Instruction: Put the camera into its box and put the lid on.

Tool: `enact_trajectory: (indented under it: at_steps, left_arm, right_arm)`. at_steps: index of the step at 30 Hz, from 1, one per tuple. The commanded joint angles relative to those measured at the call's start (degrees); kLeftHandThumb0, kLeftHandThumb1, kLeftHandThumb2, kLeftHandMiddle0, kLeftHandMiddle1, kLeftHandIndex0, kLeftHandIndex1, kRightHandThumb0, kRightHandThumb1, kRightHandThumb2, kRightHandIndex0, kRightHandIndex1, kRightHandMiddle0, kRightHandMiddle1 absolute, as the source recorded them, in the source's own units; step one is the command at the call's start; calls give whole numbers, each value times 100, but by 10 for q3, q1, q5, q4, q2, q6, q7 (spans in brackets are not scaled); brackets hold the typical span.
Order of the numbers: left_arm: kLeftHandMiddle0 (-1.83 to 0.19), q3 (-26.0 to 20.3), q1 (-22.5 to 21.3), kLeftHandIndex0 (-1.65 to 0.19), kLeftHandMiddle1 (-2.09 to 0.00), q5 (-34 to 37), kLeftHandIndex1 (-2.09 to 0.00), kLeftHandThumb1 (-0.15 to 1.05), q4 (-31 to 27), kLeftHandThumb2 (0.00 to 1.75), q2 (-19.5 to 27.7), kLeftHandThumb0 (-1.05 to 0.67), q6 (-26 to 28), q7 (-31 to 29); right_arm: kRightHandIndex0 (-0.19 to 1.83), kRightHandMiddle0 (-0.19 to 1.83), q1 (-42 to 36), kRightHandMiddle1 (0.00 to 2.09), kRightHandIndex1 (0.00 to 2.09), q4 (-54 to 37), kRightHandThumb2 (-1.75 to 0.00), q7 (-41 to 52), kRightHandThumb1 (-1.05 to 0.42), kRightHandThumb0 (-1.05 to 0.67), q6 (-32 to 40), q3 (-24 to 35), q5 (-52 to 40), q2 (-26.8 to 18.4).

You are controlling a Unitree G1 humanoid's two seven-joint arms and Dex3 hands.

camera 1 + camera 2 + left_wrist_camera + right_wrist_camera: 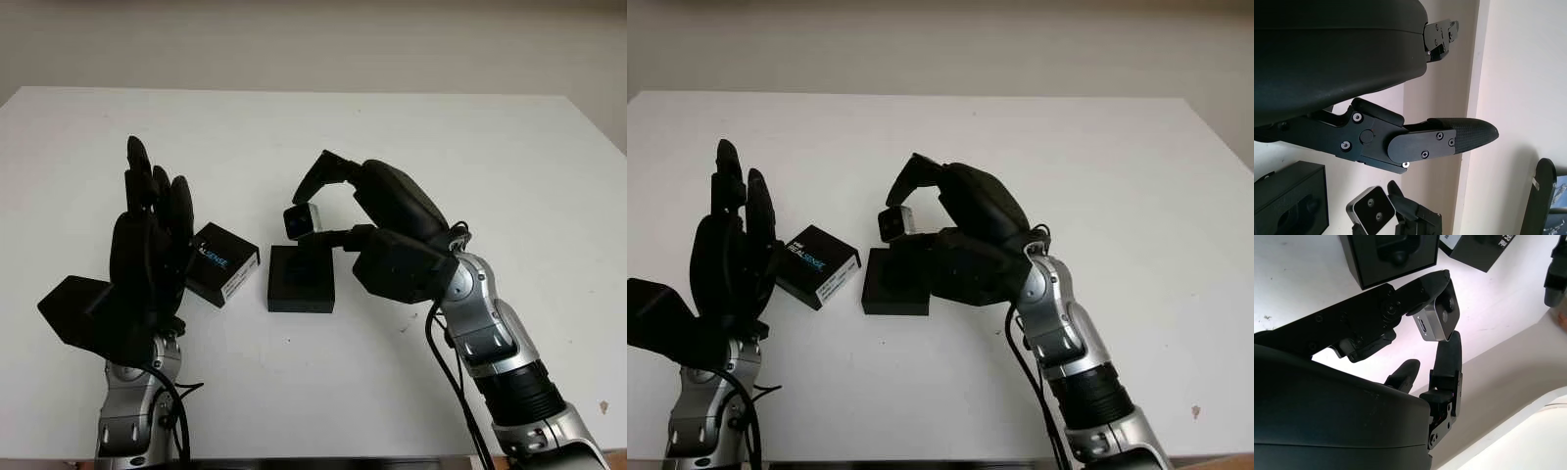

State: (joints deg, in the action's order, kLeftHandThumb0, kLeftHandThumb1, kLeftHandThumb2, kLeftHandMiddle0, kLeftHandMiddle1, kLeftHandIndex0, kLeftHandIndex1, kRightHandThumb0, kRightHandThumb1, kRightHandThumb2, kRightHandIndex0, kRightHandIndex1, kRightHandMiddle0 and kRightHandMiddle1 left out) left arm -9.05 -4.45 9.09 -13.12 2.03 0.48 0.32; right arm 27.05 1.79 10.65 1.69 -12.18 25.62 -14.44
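A small silver camera [302,221] hangs just above the far edge of the open black box [301,279], pinched in my right hand [315,213]. The right wrist view shows the camera [1438,318] between two fingertips with the box [1386,254] beyond it. The box's foam insert has a hollow. A black lid [223,261] with white lettering lies left of the box, tilted on the table. My left hand [152,230] is open, held upright just left of the lid and not touching it.
The white table [470,157] reaches far back and to both sides, and a grey wall stands behind it. A black cable [446,362] hangs along the right forearm near the front edge.
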Motion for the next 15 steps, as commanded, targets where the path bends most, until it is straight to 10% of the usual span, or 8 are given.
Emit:
enact_trajectory:
  at_steps: [1, 15]
  left_arm:
    - [19, -1, 3, 19, 0, 1, 0, 105, -7, 49, 1, -70, -4, -2]
    - [19, -3, 3, 19, 0, 5, 0, 105, -7, 49, 5, -70, 2, -7]
  right_arm:
    - [24, 36, 5, 160, 71, 5, -5, -2, -93, -33, 1, 11, -17, 5]
    - [13, 35, -44, 165, 75, -14, -6, 41, -94, -42, 82, 35, -146, 38]
